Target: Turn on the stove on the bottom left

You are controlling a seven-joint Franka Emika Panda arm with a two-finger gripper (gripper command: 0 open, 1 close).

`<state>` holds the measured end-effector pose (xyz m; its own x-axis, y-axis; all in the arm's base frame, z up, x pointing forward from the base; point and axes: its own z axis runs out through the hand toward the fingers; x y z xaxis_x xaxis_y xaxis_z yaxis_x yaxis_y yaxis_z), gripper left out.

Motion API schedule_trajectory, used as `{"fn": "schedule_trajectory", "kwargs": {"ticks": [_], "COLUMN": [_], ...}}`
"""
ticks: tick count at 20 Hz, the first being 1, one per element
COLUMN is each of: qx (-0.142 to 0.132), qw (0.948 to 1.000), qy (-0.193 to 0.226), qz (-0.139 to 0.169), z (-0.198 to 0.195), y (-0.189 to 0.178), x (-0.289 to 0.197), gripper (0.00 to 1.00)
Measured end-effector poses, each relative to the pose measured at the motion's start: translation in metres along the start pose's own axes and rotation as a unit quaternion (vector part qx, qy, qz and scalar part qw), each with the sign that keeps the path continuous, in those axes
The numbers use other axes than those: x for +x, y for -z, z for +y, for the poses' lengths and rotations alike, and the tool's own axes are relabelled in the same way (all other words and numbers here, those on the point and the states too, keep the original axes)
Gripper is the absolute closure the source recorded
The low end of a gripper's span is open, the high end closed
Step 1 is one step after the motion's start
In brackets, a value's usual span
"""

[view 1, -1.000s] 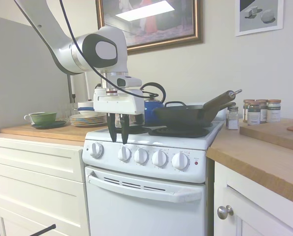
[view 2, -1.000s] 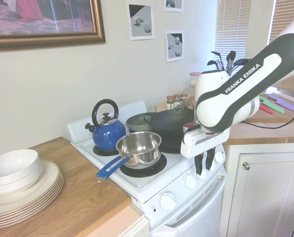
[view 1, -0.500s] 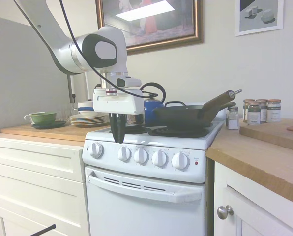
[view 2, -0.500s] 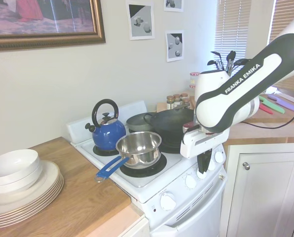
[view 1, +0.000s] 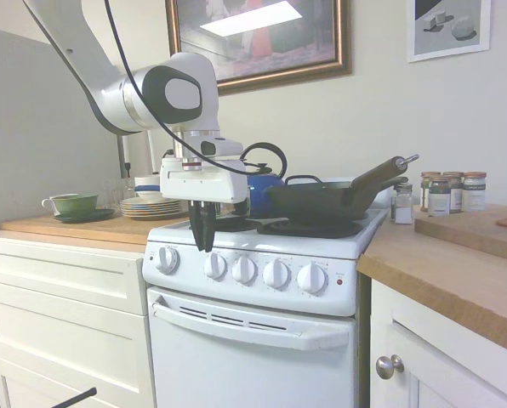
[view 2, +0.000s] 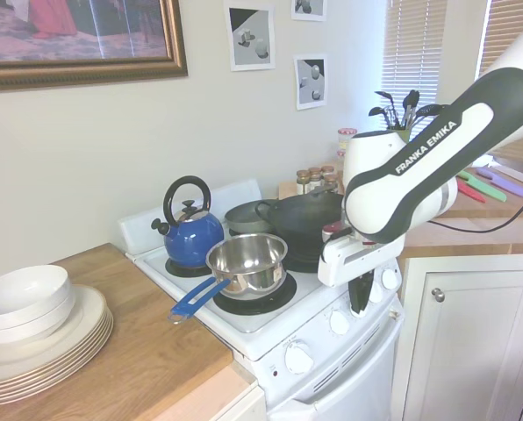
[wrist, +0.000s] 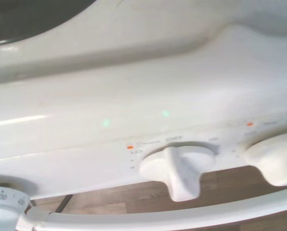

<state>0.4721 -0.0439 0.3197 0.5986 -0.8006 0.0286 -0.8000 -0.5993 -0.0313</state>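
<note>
The stove (view 1: 253, 340) is a white range with five round white knobs in a row on its front panel (view 1: 244, 269) and a small red light (view 1: 339, 281) at the right end. My gripper (view 1: 202, 243) hangs fingers-down just above the panel, between the leftmost knob (view 1: 167, 259) and the second knob (view 1: 215, 265). It is shut with nothing in it. The second exterior view shows the gripper (view 2: 359, 305) over the stove's front edge (view 2: 327, 338). The wrist view shows a knob (wrist: 179, 168) under an "OFF" mark.
On the burners stand a blue kettle (view 2: 191, 235), a steel saucepan with a blue handle (view 2: 246, 263) and a black pan (view 1: 321, 201). Stacked plates (view 2: 42, 338) and a green cup (view 1: 72, 202) rest on the wooden counter. Spice jars (view 1: 449, 191) stand beyond the stove.
The fingers have shut since a second ago. The gripper has shifted slightly toward the leftmost knob and stays at about the same height above the panel.
</note>
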Motion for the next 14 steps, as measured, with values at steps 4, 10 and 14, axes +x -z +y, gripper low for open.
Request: {"fn": "schedule_trajectory", "kwargs": {"ticks": [4, 10, 14], "qx": [-0.001, -0.003, -0.004], "qw": [1.0000, 1.0000, 1.0000], "qy": [0.001, 0.005, 0.006], "qz": [0.000, -0.001, 0.002], "z": [-0.004, -0.009, -0.012], "y": [-0.006, -0.013, -0.014], "x": [-0.003, -0.005, -0.007], "gripper": [1.00, 1.00, 1.00]}}
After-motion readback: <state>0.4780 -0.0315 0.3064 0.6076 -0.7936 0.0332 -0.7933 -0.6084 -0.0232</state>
